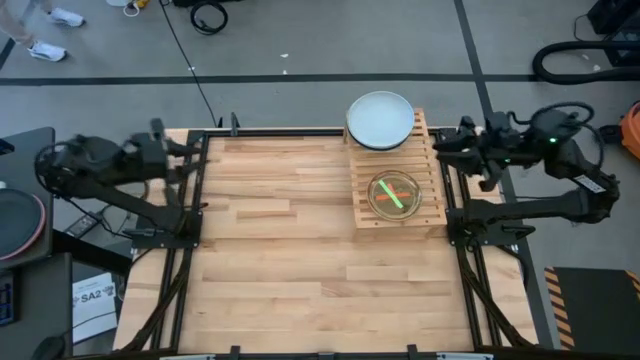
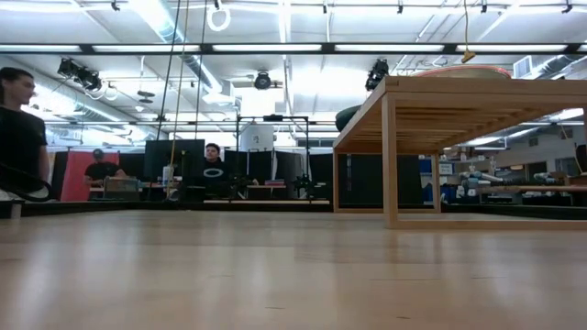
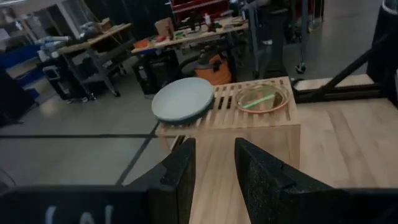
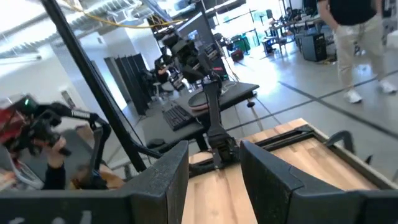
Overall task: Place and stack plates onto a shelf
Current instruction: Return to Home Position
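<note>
The shelf [image 1: 432, 165] is standing at the far right corner of the table [image 1: 280, 270]. It is a boxy rack of pale wood, with narrow slats and open gaps on top and plain square legs below. Its long axis is running from the table's far edge toward the middle, and the slats are lying crosswise to that axis. The table under it is showing as smooth, jointed wooden planks.

At the shelf's far end a large plate [image 1: 379, 120] is sitting flat. It is round, smooth, opaque and pale grey-green with a shallow raised rim, and its far edge is overhanging the shelf's end. At the shelf's near end the small plates [image 1: 394, 194] are resting in a flat stack. They are glassy and see-through, with a bright green streak and an orange tint showing through them (how many are stacked there I cannot tell). Bare slats are showing between the stack and the large plate.

The left gripper [image 3: 214, 146] is hanging well to the left of the shelf, aimed at its long left side. Its blocky matte-black fingers [image 3: 180, 180] are standing moderately apart and gripping nothing. The right gripper [image 4: 212, 146] is waiting just right of the shelf, near its far end. Its fingers [image 4: 273, 180] are likewise parted, with nothing between them.
</note>
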Tool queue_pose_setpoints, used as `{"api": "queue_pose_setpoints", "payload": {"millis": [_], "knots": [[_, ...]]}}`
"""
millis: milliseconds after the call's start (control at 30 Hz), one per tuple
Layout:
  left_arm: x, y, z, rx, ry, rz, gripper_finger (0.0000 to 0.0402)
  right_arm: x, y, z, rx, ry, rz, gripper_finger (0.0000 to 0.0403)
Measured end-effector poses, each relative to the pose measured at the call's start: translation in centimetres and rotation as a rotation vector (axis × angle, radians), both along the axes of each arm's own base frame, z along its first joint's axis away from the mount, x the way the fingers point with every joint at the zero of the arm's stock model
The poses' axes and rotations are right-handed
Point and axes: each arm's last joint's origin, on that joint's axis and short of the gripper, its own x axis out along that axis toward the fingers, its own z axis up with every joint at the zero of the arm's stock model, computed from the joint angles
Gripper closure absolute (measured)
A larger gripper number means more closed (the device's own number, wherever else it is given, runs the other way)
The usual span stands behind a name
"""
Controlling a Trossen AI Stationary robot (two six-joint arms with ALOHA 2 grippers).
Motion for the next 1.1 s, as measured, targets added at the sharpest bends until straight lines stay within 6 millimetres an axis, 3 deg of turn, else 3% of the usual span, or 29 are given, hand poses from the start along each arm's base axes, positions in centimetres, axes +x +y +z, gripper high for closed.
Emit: {"api": "queue_pose_setpoints", "payload": {"millis": [167,333,667,800,1100], "knots": [[-3.9,1.0,-2.0,-0.119,-0.050,-0.043,0.0283,-1.7,0.3,-0.6,-0.079,0.040,-0.011,0.0252],[-5.1,1.1,-5.5,-0.200,-0.112,-0.125,0.0283,-1.7,0.2,-2.2,-0.123,0.024,-0.041,0.0252],[-2.9,0.5,-12.3,-0.186,-0.169,-0.136,0.0283,-0.8,0.1,-8.3,-0.096,-0.017,-0.028,0.0252],[-2.0,0.1,-14.6,-0.187,-0.163,-0.159,0.0283,-1.6,0.3,-10.1,-0.101,-0.057,-0.028,0.0252],[-0.8,-0.4,-17.5,-0.148,-0.260,-0.228,0.0283,-4.0,0.7,-13.2,-0.086,-0.177,-0.028,0.0252]]}}
